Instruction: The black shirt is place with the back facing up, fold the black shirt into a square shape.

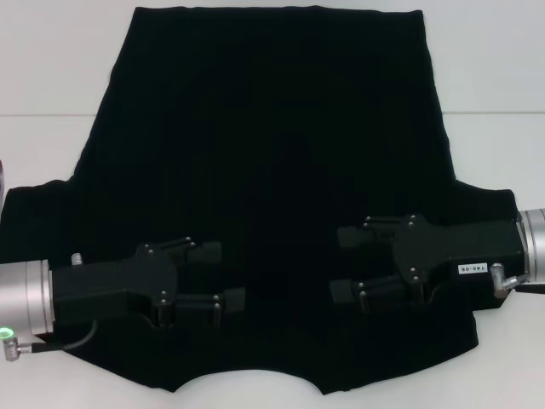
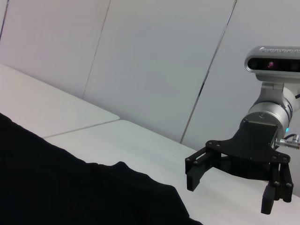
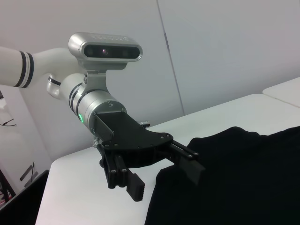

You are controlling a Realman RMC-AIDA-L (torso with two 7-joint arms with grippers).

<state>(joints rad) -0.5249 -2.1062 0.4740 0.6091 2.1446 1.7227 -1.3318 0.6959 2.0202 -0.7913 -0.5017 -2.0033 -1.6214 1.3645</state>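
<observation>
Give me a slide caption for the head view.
Black shirt spread flat on a white table, left tool and right tool open above it.

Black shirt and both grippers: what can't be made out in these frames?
- Black shirt: any print is out of sight, since only plain black cloth faces up in the head view.
- Left gripper, right gripper: both open; the head view cannot show whether they touch the cloth.
- Each wrist view shows only the opposite gripper.

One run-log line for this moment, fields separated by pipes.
black shirt: spread flat on white table, unfolded | left gripper: open, above shirt, near left sleeve | right gripper: open, above shirt, near right sleeve
</observation>
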